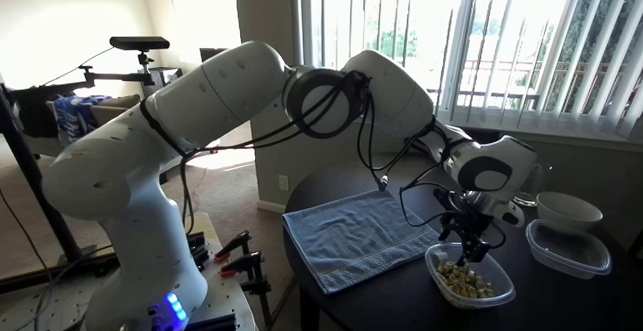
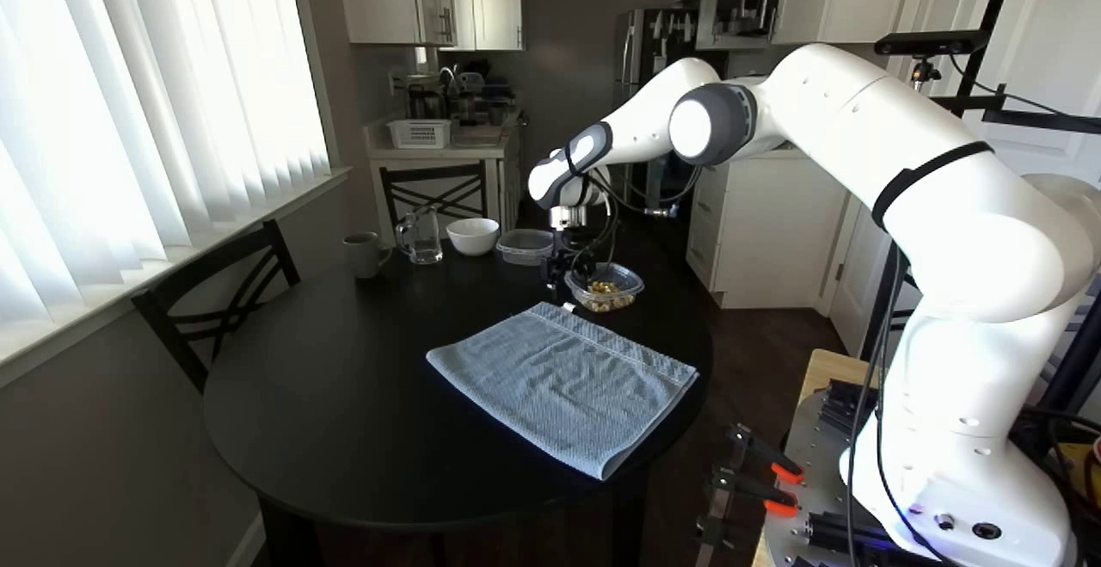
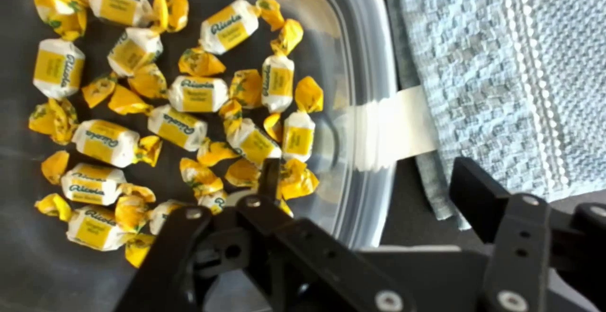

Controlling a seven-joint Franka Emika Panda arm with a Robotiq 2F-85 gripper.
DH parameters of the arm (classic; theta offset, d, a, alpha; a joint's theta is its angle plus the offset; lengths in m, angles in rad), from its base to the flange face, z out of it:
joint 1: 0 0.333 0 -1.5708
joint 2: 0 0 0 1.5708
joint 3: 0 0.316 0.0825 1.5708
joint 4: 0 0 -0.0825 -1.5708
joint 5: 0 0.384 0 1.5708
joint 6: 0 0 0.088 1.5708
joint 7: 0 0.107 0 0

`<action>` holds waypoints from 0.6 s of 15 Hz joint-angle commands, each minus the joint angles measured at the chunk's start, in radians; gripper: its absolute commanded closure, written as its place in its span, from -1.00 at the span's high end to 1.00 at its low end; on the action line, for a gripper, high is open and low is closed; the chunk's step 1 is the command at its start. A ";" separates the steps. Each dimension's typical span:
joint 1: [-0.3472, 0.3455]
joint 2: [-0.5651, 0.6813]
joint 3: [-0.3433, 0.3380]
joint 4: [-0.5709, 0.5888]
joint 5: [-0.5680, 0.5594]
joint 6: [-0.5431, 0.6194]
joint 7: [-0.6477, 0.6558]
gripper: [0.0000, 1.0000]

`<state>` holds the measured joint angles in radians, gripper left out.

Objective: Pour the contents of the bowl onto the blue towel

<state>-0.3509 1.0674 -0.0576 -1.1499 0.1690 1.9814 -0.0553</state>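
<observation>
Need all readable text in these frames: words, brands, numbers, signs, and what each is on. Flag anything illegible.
"Ricola": on several of the wrapped candies in the clear plastic bowl, wrist view.
Smaller lettering on their yellow panels: too small and blurred to read.
White tag at the edge of the blue towel: no lettering I can make out.
Both exterior views: nothing legible, no numbers or signs I can read.

And the clear plastic bowl (image 3: 374, 56) sits upright, holding wrapped sweets (image 3: 198, 94), yellow and white, Ricola printed on the papers, strewn loosely across the bottom! Just beside it, the blue towel (image 2: 568, 386), laid out, gently rumpled, patterned band on the bowl side
</observation>
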 commanded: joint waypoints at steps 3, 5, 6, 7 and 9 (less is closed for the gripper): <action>-0.013 0.039 0.006 0.096 0.014 -0.058 0.004 -0.06; -0.013 0.041 0.006 0.110 0.013 -0.063 0.006 -0.33; -0.014 0.043 0.006 0.115 0.013 -0.067 0.005 -0.44; -0.013 0.038 0.007 0.111 0.011 -0.067 0.006 -0.59; -0.016 0.040 0.011 0.115 0.015 -0.077 0.002 -0.83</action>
<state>-0.3551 1.0996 -0.0576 -1.0591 0.1690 1.9458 -0.0544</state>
